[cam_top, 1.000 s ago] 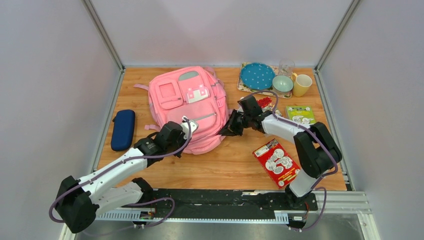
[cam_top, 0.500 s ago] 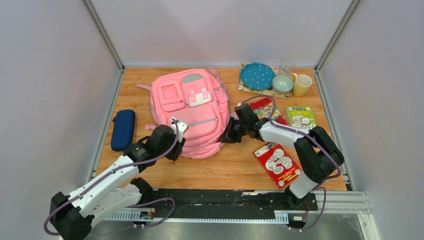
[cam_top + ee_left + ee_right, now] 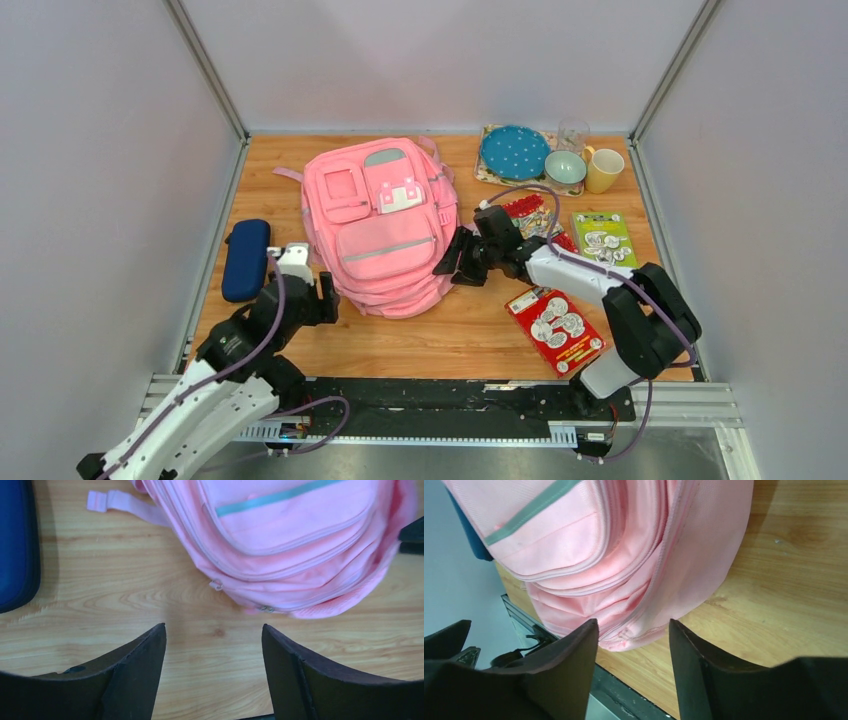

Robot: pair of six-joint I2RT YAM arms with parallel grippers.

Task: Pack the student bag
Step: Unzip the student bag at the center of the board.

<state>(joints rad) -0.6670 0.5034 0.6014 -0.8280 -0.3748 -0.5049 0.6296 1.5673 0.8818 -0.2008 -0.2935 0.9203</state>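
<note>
The student bag is a large pink backpack lying flat on the wooden table, front pockets up, its bottom toward the arms. My left gripper hovers over bare wood just off the bag's near left corner. In the left wrist view its fingers stand wide apart with only table between them, the bag ahead. My right gripper sits at the bag's near right edge. In the right wrist view it is open, the pink fabric just beyond its tips and unclamped.
A navy zip case lies left of the bag. A red booklet and a green one lie on the right, another red one under the right arm. At the back right stand a blue plate, bowl and yellow mug.
Both grippers were shut at the bag's near edge and have opened, letting it go. The left arm has drawn back toward the near left. The bag now lies flat.
</note>
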